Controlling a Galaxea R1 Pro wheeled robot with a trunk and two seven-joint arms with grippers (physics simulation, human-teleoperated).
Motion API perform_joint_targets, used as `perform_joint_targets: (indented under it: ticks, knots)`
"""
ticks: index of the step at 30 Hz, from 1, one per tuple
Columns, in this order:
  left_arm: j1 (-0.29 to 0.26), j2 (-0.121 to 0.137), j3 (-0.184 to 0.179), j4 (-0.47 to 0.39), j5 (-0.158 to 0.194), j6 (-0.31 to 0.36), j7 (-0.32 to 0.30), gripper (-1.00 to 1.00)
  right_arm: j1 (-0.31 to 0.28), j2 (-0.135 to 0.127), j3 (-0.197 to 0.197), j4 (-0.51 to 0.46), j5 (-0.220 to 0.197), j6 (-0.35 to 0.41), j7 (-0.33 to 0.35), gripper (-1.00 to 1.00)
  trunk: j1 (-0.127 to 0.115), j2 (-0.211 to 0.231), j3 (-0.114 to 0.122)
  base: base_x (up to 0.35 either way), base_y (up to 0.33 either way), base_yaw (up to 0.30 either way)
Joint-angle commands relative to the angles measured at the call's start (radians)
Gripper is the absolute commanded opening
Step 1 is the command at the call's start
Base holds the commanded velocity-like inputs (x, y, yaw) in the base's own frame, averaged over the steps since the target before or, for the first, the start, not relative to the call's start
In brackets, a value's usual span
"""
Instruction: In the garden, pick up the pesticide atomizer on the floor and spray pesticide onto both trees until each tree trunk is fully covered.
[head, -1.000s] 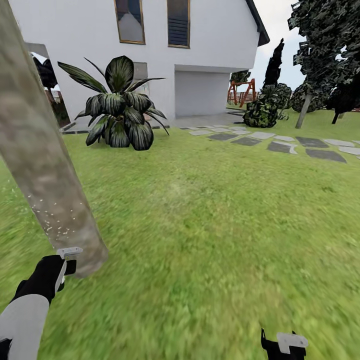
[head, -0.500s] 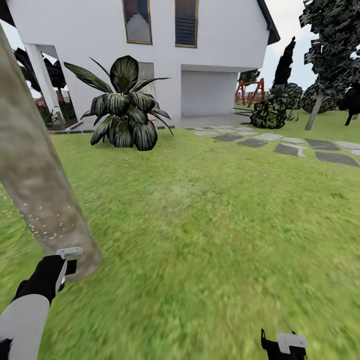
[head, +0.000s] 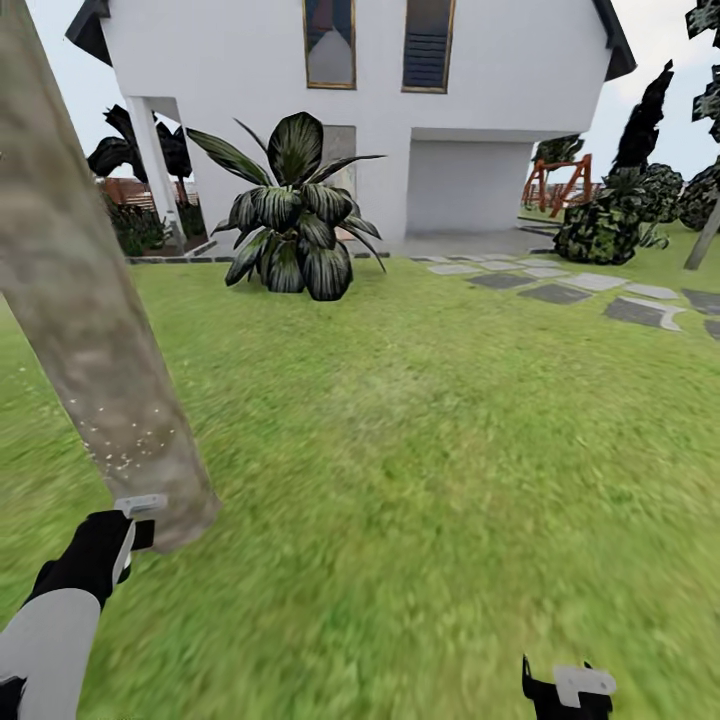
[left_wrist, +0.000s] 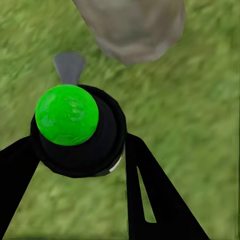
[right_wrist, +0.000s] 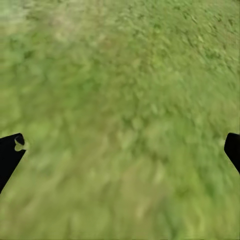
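Observation:
A thick, mottled beige-grey tree trunk (head: 90, 330) leans across the left of the head view, with white specks (head: 115, 455) low on it. My left gripper (head: 135, 520) is right by the trunk's base, shut on the pesticide atomizer (left_wrist: 75, 130), a black body with a bright green cap (left_wrist: 66, 114) and a grey nozzle (left_wrist: 69, 67) aimed toward the trunk (left_wrist: 132, 27). At the far right edge stands a second slim pale trunk (head: 703, 235). Over bare grass, my right gripper (head: 568, 690) hangs open with its fingertips far apart (right_wrist: 124, 147).
Lawn (head: 420, 450) stretches ahead to a white house (head: 500, 90). A broad-leaved dark plant (head: 295, 215) stands before it. Grey stepping stones (head: 555, 292) run to the right, past a round shrub (head: 600, 230), a dark conifer (head: 640, 120) and a red frame (head: 555, 180).
The whole picture has slid to the right, so the camera has turned left. Both arms keep their places in the view, and the atomizer stays in the left gripper.

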Motion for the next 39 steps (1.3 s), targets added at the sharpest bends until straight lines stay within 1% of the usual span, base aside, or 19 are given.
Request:
perform_joint_targets:
  ticks: [1, 10, 11, 13, 16, 19, 22, 23, 25, 26, 27, 28, 29, 31, 33, 34, 36, 38, 39]
  knots:
    - [-0.001, -0.001, 0.001, -0.001, 0.001, 0.004, 0.003, -1.0, -0.001, 0.0, -0.005, 0.002, 0.011, -0.003, -0.006, 1.0, 0.0, 0.0, -0.001, 0.17, -0.234, 0.136]
    - [-0.001, -0.002, 0.001, -0.002, 0.001, 0.004, 0.004, -1.0, -0.001, 0.0, -0.005, 0.002, 0.011, -0.003, -0.007, 1.0, 0.0, 0.0, -0.001, 0.131, -0.245, 0.013]
    - [-0.001, -0.005, 0.001, -0.001, 0.001, 0.005, 0.004, -1.0, -0.001, 0.0, -0.005, 0.002, 0.011, -0.003, -0.007, 1.0, 0.0, 0.0, -0.001, -0.066, -0.249, 0.0]
    - [-0.001, -0.024, 0.002, 0.005, 0.0, 0.005, 0.004, -1.0, -0.001, 0.0, -0.005, 0.002, 0.011, -0.003, -0.007, 1.0, 0.0, 0.0, -0.001, -0.044, -0.084, 0.051]
    - [-0.001, -0.028, 0.007, 0.002, 0.009, 0.004, -0.006, -1.0, -0.001, 0.0, -0.006, 0.002, 0.011, -0.003, -0.007, 1.0, 0.0, 0.0, -0.001, -0.011, -0.021, 0.197]
    - [-0.007, -0.026, 0.004, -0.01, 0.011, 0.009, -0.016, -1.0, -0.001, -0.001, -0.006, 0.002, 0.01, -0.002, -0.007, 1.0, 0.0, 0.0, -0.001, -0.001, -0.002, 0.269]
    - [-0.02, -0.016, 0.003, -0.014, 0.007, 0.023, -0.023, -1.0, -0.001, -0.002, -0.006, 0.002, 0.01, -0.002, -0.007, 1.0, 0.0, 0.0, -0.001, 0.0, 0.0, 0.276]
    - [-0.033, -0.015, 0.003, -0.019, 0.006, 0.025, -0.023, -1.0, -0.001, -0.002, -0.006, 0.002, 0.01, -0.002, -0.007, 1.0, 0.0, 0.0, -0.001, 0.0, 0.0, 0.277]
    - [-0.087, -0.013, 0.003, -0.027, 0.004, 0.032, -0.022, -1.0, -0.001, -0.002, -0.006, 0.002, 0.01, -0.002, -0.007, 1.0, 0.0, 0.0, -0.001, 0.0, 0.0, 0.278]
    - [-0.116, -0.012, 0.002, -0.028, 0.003, 0.049, -0.022, -1.0, -0.001, -0.002, -0.006, 0.002, 0.01, -0.002, -0.007, 1.0, 0.0, 0.0, -0.001, 0.0, 0.0, 0.277]
    - [-0.151, -0.012, 0.002, -0.028, 0.005, 0.081, -0.023, -1.0, -0.001, -0.002, -0.006, 0.002, 0.01, -0.002, -0.007, 1.0, 0.0, 0.0, -0.001, 0.0, 0.0, 0.277]
    - [-0.166, -0.012, 0.002, -0.028, 0.005, 0.092, -0.023, -1.0, -0.001, -0.002, -0.006, 0.001, 0.01, -0.002, -0.007, 1.0, 0.0, 0.0, -0.001, 0.0, 0.0, 0.275]
    - [-0.185, -0.009, 0.001, -0.028, 0.005, 0.099, -0.024, -1.0, -0.001, -0.002, -0.006, 0.001, 0.01, -0.002, -0.007, 1.0, 0.0, 0.0, -0.001, 0.0, 0.0, 0.141]
    - [-0.202, 0.009, 0.001, -0.028, 0.004, 0.104, -0.025, -1.0, -0.001, -0.002, -0.006, 0.001, 0.01, -0.002, -0.007, 1.0, 0.0, 0.0, -0.001, 0.0, 0.0, 0.059]
    - [-0.208, 0.057, 0.001, -0.028, 0.005, 0.105, -0.027, -1.0, -0.001, -0.002, -0.006, 0.001, 0.011, -0.002, -0.007, 1.0, 0.0, 0.0, -0.001, 0.0, 0.0, 0.013]
    - [-0.202, 0.078, 0.0, -0.028, 0.005, 0.104, -0.027, -1.0, -0.001, -0.002, -0.006, 0.001, 0.011, -0.002, -0.007, 1.0, 0.0, 0.0, -0.001, 0.0, 0.0, 0.002]
    - [-0.2, 0.08, -0.001, -0.027, 0.004, 0.104, -0.027, -1.0, -0.001, -0.002, -0.006, 0.001, 0.01, -0.002, -0.007, 1.0, 0.0, 0.0, -0.001, 0.0, 0.0, 0.001]
    - [-0.198, 0.074, -0.034, -0.028, 0.005, 0.104, -0.026, -1.0, -0.001, -0.002, -0.006, 0.001, 0.01, -0.002, -0.007, 1.0, 0.0, 0.0, -0.001, 0.0, -0.005, 0.0]
    - [-0.198, 0.072, -0.056, -0.028, 0.005, 0.105, -0.026, -1.0, -0.001, -0.002, -0.006, 0.001, 0.01, -0.002, -0.007, 1.0, 0.0, 0.0, -0.001, 0.049, -0.094, 0.0]
